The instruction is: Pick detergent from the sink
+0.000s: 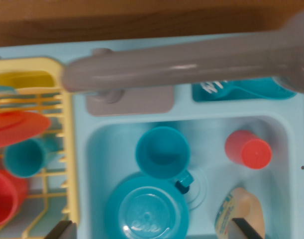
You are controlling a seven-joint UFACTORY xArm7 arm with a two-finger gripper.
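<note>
Step in hand: approach, detergent bottle (240, 211) not yet grasped; it lies in the sink (278, 130) at the lower corner on the wrist view's right, below the red cup (248, 149) and right of the teal cup (163, 152). End effector (152, 230): released, its two dark fingertips (246, 230) apparently wide apart at the bottom edge, one overlapping the bottle. Next move calls for shifting toward the wrist view's right to centre on the bottle, then descending.

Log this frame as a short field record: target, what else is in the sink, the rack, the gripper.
target: detergent bottle, lying in the sink's lower right corner
sink: light blue basin
also in sink: teal cup, teal plate, red cup
faucet: grey, crossing above the basin
rack: yellow dish rack at the wrist view's left, holding a red plate and a teal cup
gripper: only dark fingertips at bottom edge, holding nothing
</note>
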